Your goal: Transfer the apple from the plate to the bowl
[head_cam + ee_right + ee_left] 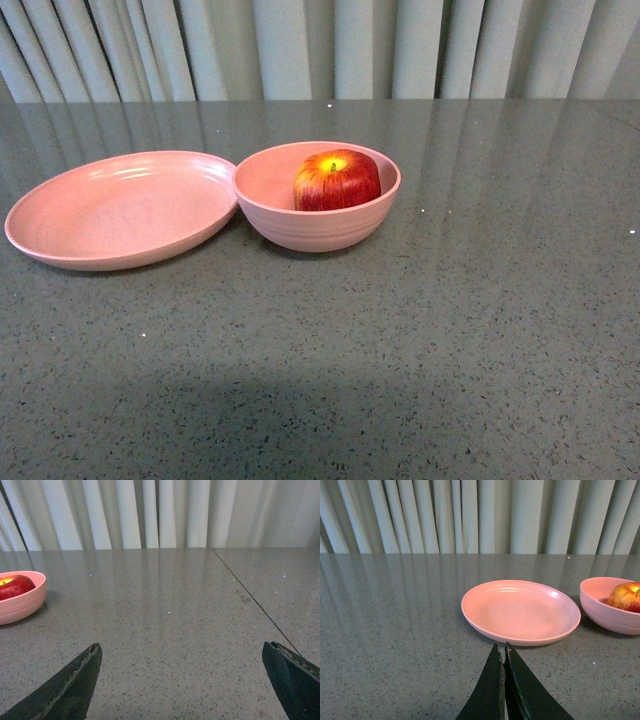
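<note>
At centre frame of the front view, the apple (337,180) sits inside the bowl (318,228), stem dimple up, resting toward the bowl's right side; the task reads as complete. Left of it, the plate (120,208) lies bare, its rim touching or nearly touching the bowl's left wall.

Handling assessment, by judgement: the apple looks firm and rigid, moderately heavy for its size, with a smooth waxy skin liable to slip under hard pads. Any further hold is best taken across its widest girth, from above, since the bowl's wall blocks a low side approach. Excess squeeze could bruise the flesh. Bowl and plate appear light and matte, and could slide if nudged.

Grippers: neither arm shows in the front view. At lower centre of the left wrist view, the left gripper (504,652) has its jaws pressed together, holding nothing, just short of the plate's (520,611) near rim. At the lower corners of the right wrist view, the right gripper (180,662) stands spread wide and empty, well apart from the bowl (20,605) at the left edge.

Surface: a grey speckled tabletop (400,350), glossy and level, with a thin seam (250,595) visible in the right wrist view. Backdrop: pale pleated curtains (320,45)
</note>
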Controlling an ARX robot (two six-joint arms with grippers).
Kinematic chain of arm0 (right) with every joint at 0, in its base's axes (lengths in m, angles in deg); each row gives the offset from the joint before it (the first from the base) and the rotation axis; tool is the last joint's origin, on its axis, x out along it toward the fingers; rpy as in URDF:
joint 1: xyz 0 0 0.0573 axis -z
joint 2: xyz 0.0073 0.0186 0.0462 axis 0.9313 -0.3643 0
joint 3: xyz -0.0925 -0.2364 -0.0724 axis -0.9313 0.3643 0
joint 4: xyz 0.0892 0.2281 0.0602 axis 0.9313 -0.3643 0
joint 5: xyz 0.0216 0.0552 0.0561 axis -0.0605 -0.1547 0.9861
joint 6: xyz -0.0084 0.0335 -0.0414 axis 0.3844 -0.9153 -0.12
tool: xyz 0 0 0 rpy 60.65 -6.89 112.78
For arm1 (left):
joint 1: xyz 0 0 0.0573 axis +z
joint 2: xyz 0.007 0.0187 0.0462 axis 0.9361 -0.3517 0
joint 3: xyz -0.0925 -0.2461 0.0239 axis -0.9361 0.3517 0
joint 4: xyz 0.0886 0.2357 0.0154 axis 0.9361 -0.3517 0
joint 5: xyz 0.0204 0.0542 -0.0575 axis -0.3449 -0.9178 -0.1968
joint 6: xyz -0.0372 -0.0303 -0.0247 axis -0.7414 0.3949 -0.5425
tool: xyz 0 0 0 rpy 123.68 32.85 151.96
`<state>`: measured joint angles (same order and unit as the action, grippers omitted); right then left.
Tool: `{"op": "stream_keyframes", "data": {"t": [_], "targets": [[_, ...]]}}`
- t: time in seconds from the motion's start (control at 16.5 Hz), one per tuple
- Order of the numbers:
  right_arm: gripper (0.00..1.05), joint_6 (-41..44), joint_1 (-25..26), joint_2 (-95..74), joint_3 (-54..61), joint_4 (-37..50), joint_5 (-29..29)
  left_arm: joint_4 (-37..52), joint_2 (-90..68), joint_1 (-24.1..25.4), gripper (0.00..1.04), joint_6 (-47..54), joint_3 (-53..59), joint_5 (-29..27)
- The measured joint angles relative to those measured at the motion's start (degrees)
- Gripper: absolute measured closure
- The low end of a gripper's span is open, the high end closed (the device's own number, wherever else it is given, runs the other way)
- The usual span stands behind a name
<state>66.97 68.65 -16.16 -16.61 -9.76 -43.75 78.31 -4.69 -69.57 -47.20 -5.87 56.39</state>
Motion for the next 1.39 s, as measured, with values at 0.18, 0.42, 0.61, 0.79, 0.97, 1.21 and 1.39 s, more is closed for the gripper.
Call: {"op": "stream_keyframes", "data": {"t": [0.18, 0.42, 0.61, 0.79, 0.97, 1.21, 1.39], "targets": [[0.07, 0.0, 0.0, 0.0, 0.0, 0.0, -0.02, -8.94, 9.27, 0.0, 1.04, 0.02, -0.17, 0.07], [0.07, 0.0, 0.0, 0.0, 0.0, 0.07, 0.0, -10.16, 9.31, 0.15, 1.04, 0.0, -0.04, 0.0], [0.07, 0.0, 0.0, 0.0, 0.0, 0.02, 0.0, -10.1, 9.31, 0.15, 1.04, 0.0, -0.04, 0.0], [0.07, 0.0, 0.0, 0.0, 0.0, 0.02, 0.0, -10.12, 9.31, 0.15, 0.83, -0.02, -0.04, 0.0], [0.07, 0.0, 0.0, 0.0, 0.0, 0.02, 0.0, -10.12, 9.31, 0.15, 0.49, -0.02, -0.04, 0.0], [0.07, 0.0, 0.0, 0.0, 0.0, 0.02, 0.0, -10.12, 9.31, 0.15, 0.07, -0.02, -0.04, 0.0], [0.07, 0.0, 0.0, 0.0, 0.0, 0.02, 0.0, -10.12, 9.31, 0.15, 0.07, -0.02, -0.04, 0.0]]}}
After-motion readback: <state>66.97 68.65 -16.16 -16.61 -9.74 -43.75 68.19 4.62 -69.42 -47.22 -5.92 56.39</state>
